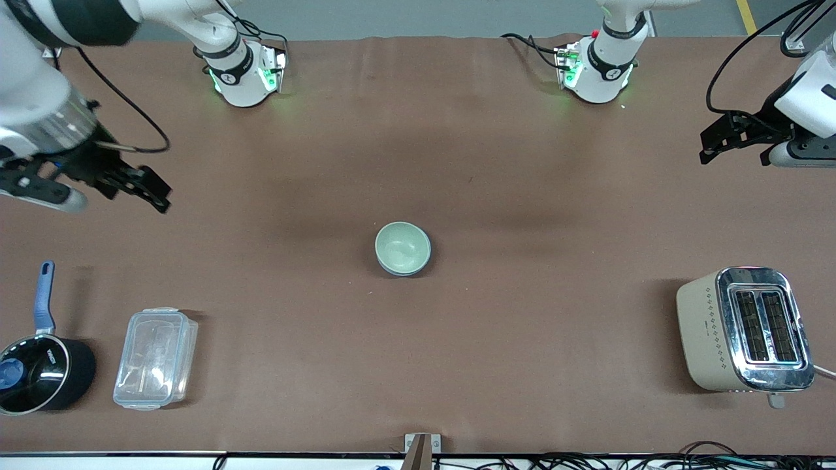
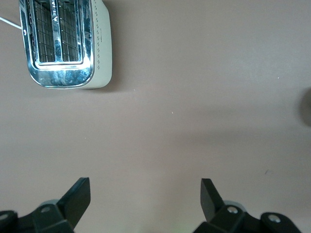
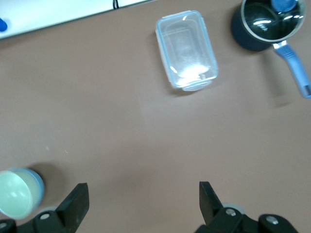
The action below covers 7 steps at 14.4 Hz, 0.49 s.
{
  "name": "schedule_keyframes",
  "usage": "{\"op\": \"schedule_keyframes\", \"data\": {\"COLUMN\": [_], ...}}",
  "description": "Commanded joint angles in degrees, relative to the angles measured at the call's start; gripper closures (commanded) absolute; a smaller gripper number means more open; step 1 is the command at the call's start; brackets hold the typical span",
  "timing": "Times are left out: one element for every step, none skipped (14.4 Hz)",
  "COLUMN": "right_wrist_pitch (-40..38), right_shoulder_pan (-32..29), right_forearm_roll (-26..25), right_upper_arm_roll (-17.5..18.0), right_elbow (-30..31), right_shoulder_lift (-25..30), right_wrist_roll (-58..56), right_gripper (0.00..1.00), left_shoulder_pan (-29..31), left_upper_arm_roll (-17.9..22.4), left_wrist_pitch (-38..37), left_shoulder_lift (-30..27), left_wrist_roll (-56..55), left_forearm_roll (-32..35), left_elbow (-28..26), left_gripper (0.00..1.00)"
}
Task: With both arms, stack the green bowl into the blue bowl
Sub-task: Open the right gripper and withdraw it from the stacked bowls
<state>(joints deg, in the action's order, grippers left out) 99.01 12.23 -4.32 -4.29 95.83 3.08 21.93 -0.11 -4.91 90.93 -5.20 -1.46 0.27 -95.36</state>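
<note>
The green bowl (image 1: 402, 246) sits nested inside the blue bowl (image 1: 418, 269) at the middle of the table; only a thin blue wall shows around it. The right wrist view catches the pair too, green bowl (image 3: 13, 195) inside blue bowl (image 3: 39, 187). My right gripper (image 1: 153, 190) hangs open and empty over bare table at the right arm's end, well apart from the bowls. My left gripper (image 1: 708, 149) is open and empty over the left arm's end. Both wrist views show wide gaps, left gripper (image 2: 146, 193) and right gripper (image 3: 143, 194), with only tablecloth between the fingers.
A cream and chrome toaster (image 1: 744, 329) stands at the left arm's end, nearer the camera. A clear lidded food box (image 1: 155, 358) and a black saucepan with blue handle (image 1: 39, 369) stand at the right arm's end, nearer the camera. Brown cloth covers the table.
</note>
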Motion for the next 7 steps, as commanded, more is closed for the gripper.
{"op": "schedule_keyframes", "data": {"right_wrist_pitch": [-4.86,-7.14,-8.47,-9.09,-9.88,-11.02,-12.16], "right_shoulder_pan": [-4.39,-5.62,-6.68,-7.74,-8.88,-9.76,-10.55], "right_forearm_roll": [-0.87,-0.52,-0.34,-0.26,0.27,0.88,1.85], "right_upper_arm_roll": [1.57,1.4,1.39,1.39,1.48,1.48,1.4], "right_elbow": [-1.77,-4.23,-6.17,-8.01,-9.08,-9.43,-9.52], "right_shoulder_lift": [2.55,2.37,2.11,2.11,2.11,2.02,2.02], "right_wrist_roll": [-7.13,-9.86,-11.36,-12.42,-13.39,-14.36,-16.19], "right_gripper": [0.0,0.0,0.0,0.0,0.0,0.0,0.0], "left_shoulder_pan": [-0.07,-0.07,-0.07,-0.15,-0.16,-0.16,-0.16], "left_upper_arm_roll": [-0.01,-0.01,-0.1,-0.1,-0.1,-0.1,-0.1], "left_wrist_pitch": [0.04,0.04,0.04,-0.31,-0.31,-0.31,-0.31], "left_shoulder_lift": [-0.25,-0.16,-0.16,-0.16,-0.16,-0.16,-0.16], "left_wrist_roll": [0.32,0.23,0.32,0.23,0.32,0.32,0.32], "left_forearm_roll": [-0.37,-0.28,-0.19,-0.1,-0.1,-0.1,-0.1], "left_elbow": [1.13,1.57,1.58,1.66,1.75,1.75,1.75], "left_gripper": [0.0,0.0,0.0,0.0,0.0,0.0,0.0]}}
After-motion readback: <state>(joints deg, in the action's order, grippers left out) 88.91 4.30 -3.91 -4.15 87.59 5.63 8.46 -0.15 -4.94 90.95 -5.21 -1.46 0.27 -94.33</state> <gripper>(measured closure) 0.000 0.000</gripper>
